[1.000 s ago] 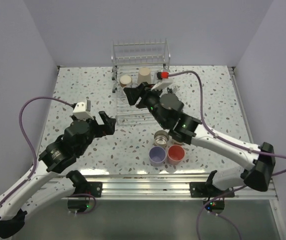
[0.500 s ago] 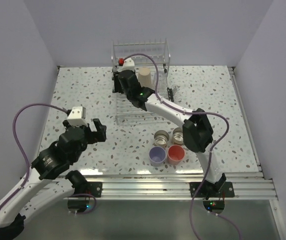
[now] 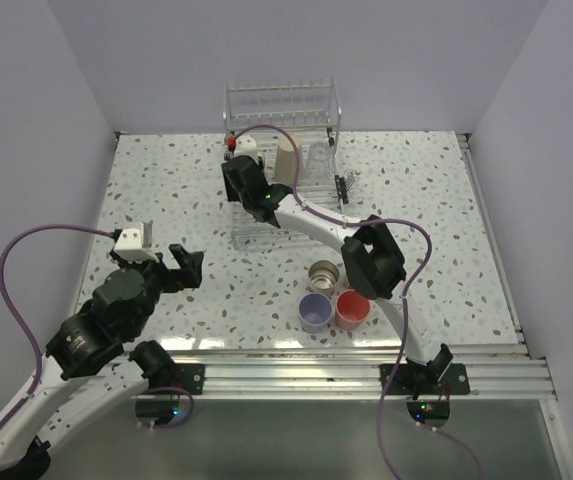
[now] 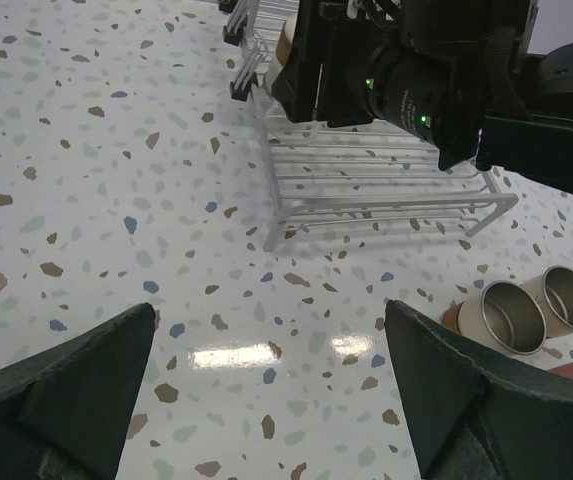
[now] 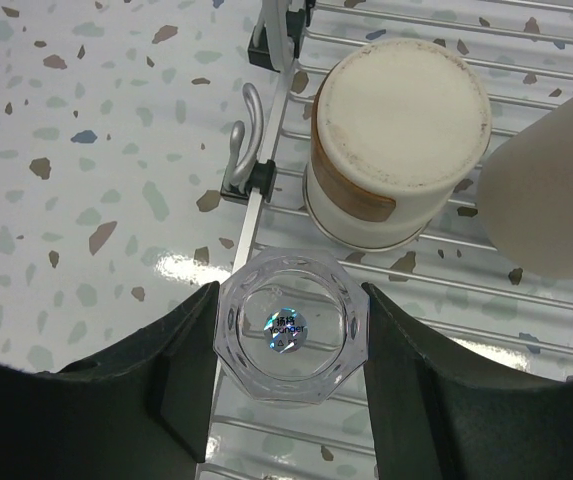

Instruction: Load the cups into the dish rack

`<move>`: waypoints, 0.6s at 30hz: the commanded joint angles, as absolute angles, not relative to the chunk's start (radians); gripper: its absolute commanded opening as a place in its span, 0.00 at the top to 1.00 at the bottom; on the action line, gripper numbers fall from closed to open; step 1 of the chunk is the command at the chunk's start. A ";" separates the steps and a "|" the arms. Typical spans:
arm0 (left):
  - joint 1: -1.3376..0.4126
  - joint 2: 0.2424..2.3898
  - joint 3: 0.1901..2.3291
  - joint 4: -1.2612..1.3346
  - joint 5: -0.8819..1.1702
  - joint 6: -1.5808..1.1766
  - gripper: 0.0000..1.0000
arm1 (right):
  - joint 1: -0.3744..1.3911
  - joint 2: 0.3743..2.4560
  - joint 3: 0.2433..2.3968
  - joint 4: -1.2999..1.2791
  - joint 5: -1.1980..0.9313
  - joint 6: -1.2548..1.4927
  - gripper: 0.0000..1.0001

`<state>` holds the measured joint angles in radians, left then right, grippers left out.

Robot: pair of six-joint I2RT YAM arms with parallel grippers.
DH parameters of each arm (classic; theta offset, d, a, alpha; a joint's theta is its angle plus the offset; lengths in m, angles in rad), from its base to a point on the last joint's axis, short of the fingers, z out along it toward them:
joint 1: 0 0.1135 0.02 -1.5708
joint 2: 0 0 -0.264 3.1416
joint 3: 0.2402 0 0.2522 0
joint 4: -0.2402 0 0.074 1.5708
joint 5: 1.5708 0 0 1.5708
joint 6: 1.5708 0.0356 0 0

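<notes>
now the right pincer pinches 1 clear cup over the dish rack, left pincer spread.

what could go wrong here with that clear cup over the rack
The clear cup, held in the right arm's jaws, hangs over the left side rail of the dish rack; released here, it may tip off onto the table. It is also close to the tan-based cup, so lowering could bump it.
</notes>
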<state>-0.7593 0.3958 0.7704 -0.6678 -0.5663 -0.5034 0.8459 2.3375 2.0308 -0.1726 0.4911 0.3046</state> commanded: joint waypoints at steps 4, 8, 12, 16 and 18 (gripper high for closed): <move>-0.742 0.411 0.765 -0.621 -0.571 -0.474 0.00 | 0.845 2.332 2.059 -0.140 0.572 0.307 1.00; -0.730 0.405 0.762 -0.614 -0.555 -0.465 0.00 | 0.842 2.344 2.062 -0.138 0.575 0.308 1.00; -0.723 0.400 0.761 -0.609 -0.549 -0.460 0.00 | 0.833 2.379 2.103 -0.167 0.580 0.314 1.00; -0.721 0.394 0.759 -0.609 -0.551 -0.460 0.00 | 0.819 2.402 2.131 -0.186 0.581 0.331 1.00; -0.719 0.390 0.761 -0.609 -0.549 -0.460 0.00 | 0.813 2.411 2.132 -0.187 0.580 0.336 1.00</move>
